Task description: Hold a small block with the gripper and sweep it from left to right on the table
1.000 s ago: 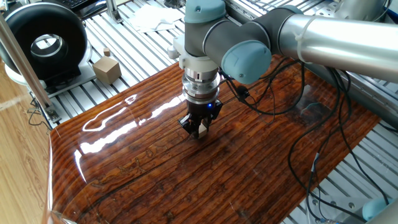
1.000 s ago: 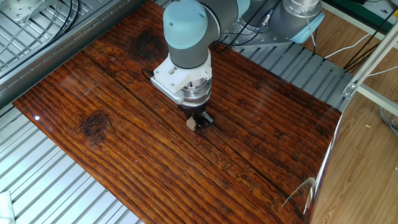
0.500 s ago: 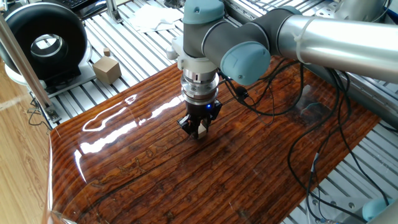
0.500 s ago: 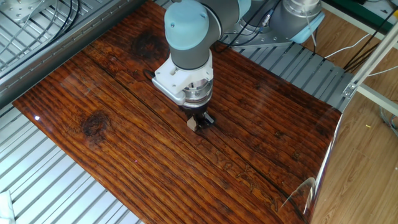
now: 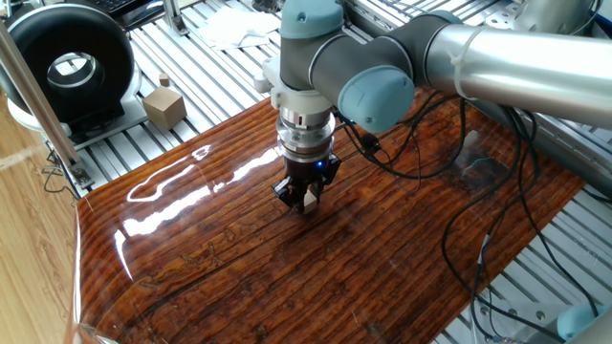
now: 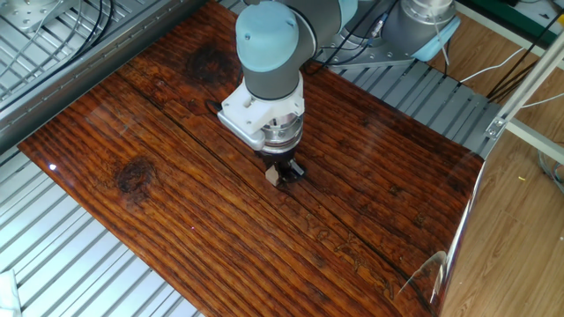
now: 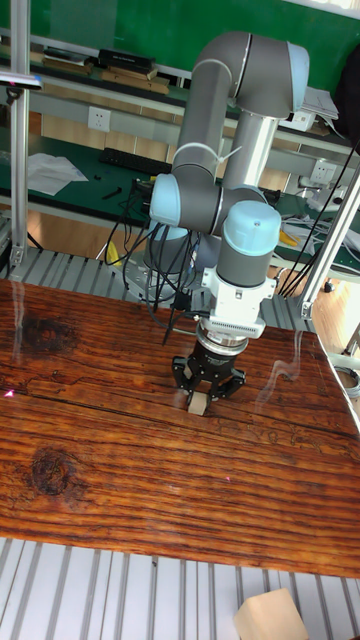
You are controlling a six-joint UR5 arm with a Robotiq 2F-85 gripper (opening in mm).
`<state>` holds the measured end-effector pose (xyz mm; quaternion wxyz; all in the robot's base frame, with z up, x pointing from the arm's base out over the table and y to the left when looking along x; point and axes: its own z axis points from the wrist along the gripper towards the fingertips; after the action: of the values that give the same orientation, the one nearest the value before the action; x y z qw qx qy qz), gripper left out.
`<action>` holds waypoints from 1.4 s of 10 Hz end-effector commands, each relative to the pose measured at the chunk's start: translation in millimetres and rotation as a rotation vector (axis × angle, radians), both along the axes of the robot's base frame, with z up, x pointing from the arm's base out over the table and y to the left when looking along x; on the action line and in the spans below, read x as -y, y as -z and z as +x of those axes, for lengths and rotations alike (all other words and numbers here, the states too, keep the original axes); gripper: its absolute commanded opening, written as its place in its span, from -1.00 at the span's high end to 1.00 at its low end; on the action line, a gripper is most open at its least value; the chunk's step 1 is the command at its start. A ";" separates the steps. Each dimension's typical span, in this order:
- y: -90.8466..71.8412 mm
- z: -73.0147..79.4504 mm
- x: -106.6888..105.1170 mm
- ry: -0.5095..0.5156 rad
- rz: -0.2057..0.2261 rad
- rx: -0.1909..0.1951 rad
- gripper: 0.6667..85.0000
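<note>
Pincer [image 7: 198, 398] — pale wooden cube [image 7: 197, 404] clamped

The small block [image 7: 197, 403], a tiny pale tan wooden cube, sat pinched between the fingers of the black gripper [image 7: 203, 393], which pointed straight down. It rested on the glossy reddish-brown table [image 7: 90, 480], near the board's middle.

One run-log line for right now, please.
claw: shut on small block | block: low on table | phase: holding still | larger cube: off board
</note>
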<state>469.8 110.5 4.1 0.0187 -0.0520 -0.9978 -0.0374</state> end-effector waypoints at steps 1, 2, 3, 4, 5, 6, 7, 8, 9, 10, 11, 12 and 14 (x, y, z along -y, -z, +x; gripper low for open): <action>-0.6 1.2 -0.4 0.005 0.016 0.001 0.99; -0.7 1.6 -1.3 0.005 0.019 0.003 0.99; -1.2 1.7 -1.9 0.005 0.019 0.003 0.99; -2.1 1.7 -3.1 0.006 0.021 0.003 0.99; -2.5 1.7 -3.9 0.006 0.024 0.003 0.99; -2.6 1.6 -5.0 0.006 0.028 0.003 0.99; -2.6 1.6 -5.7 0.006 0.031 0.003 0.99; -2.4 2.1 -6.3 0.008 0.031 0.004 0.99; -2.2 2.1 -7.5 0.010 0.031 0.004 0.99; -2.0 2.3 -9.7 0.013 0.031 0.005 0.99; -1.1 2.8 -12.4 0.015 0.033 0.008 0.99; 0.0 3.3 -14.3 0.016 0.034 0.011 0.99; -0.4 3.2 -14.0 0.016 0.036 0.011 0.99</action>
<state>471.6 120.8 3.4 0.0150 -0.0547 -0.9972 -0.0491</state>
